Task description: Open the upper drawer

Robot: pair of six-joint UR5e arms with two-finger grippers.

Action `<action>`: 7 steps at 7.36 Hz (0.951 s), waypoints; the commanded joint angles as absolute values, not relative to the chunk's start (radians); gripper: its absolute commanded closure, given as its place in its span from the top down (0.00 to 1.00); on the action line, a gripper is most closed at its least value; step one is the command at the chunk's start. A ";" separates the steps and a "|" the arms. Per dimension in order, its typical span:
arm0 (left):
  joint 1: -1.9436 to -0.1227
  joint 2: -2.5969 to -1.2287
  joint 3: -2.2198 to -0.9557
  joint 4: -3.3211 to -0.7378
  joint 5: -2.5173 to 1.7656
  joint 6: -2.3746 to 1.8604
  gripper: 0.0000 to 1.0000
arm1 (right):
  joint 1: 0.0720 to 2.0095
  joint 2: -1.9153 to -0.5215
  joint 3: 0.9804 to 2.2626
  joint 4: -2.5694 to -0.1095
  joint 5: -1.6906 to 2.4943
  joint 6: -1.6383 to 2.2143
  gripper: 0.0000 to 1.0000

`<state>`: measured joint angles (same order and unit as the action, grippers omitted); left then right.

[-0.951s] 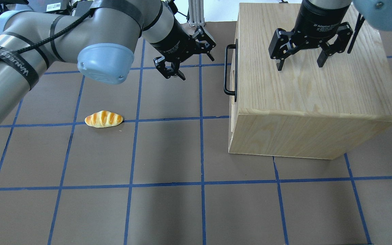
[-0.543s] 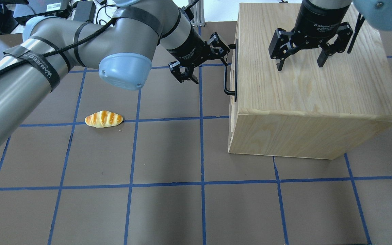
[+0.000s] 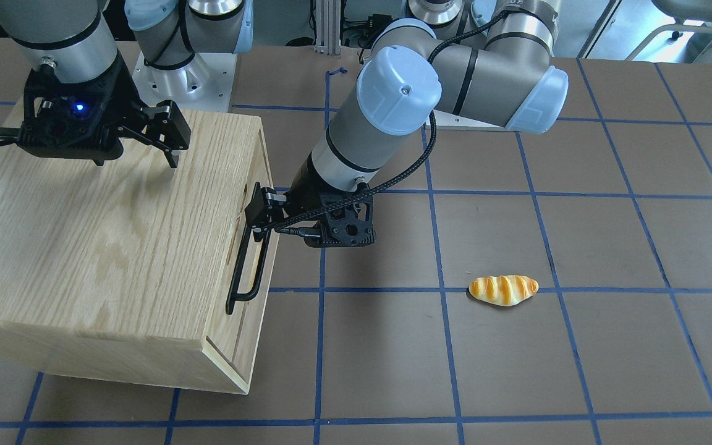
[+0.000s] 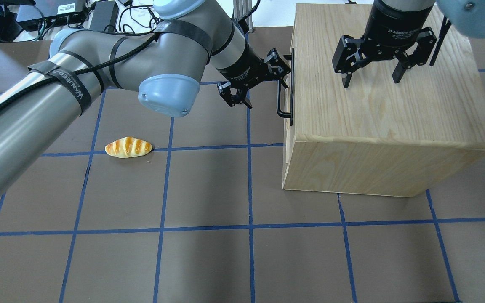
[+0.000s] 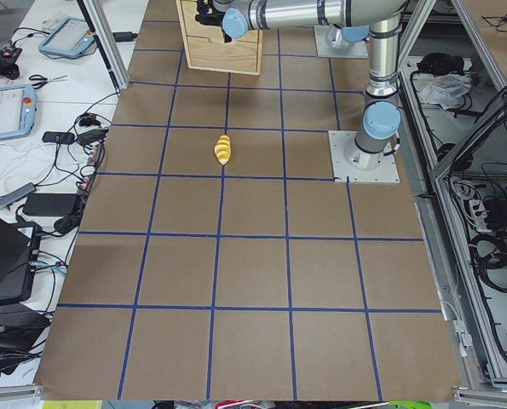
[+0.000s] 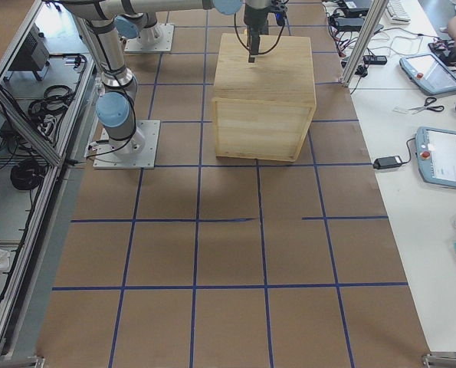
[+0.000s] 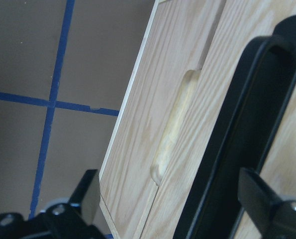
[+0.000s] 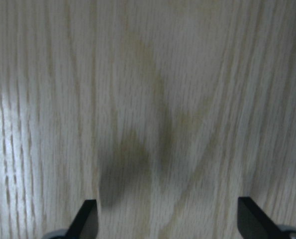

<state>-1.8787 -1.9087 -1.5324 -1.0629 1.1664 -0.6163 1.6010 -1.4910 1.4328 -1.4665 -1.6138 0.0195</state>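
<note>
The upper drawer point(image 7: 212, 99) is shut, flush in the oak cabinet point(image 4: 394, 126). Its black bar handle point(image 4: 279, 99) sticks out toward the table's middle and also shows in the front view point(image 3: 261, 269). My left gripper point(image 4: 265, 88) is open at the far end of the handle. In the left wrist view the handle point(image 7: 237, 139) stands between the spread fingertips of my left gripper point(image 7: 175, 204), nearer the right one, ungripped. My right gripper point(image 4: 371, 82) is open and empty, just above the cabinet top; the right wrist view point(image 8: 170, 221) shows only oak.
A toy bread roll point(image 4: 128, 147) lies on the brown, blue-taped table to the left of the cabinet, apart from both arms. A second front panel with a cut-out slot point(image 7: 175, 129) sits beside the handled one.
My left arm has swung right, from open table to the far end of the handle, still open. My right gripper and the bread roll have not moved.
</note>
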 commanded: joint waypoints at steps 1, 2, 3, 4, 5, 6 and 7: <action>-1.894 -1.917 -1.534 -1.060 1.167 -0.624 1.00 | 1.601 -1.491 1.433 -1.466 -1.614 0.018 1.00; -1.898 -1.924 -1.534 -1.060 1.169 -0.620 1.00 | 1.600 -1.491 1.433 -1.466 -1.614 0.018 1.00; -1.899 -1.931 -1.534 -1.046 1.167 -0.612 1.00 | 1.601 -1.491 1.433 -1.466 -1.614 0.018 1.00; -1.899 -1.936 -1.532 -1.039 1.169 -0.606 1.00 | 1.600 -1.491 1.433 -1.466 -1.614 0.020 1.00; -1.899 -1.937 -1.531 -1.034 1.169 -0.563 1.00 | 1.601 -1.491 1.433 -1.466 -1.614 0.020 1.00; -1.898 -1.940 -1.525 -1.034 1.169 -0.533 1.00 | 1.601 -1.491 1.433 -1.466 -1.614 0.020 1.00; -1.893 -1.939 -1.526 -1.034 1.169 -0.528 1.00 | 1.601 -1.491 1.433 -1.466 -1.614 0.018 1.00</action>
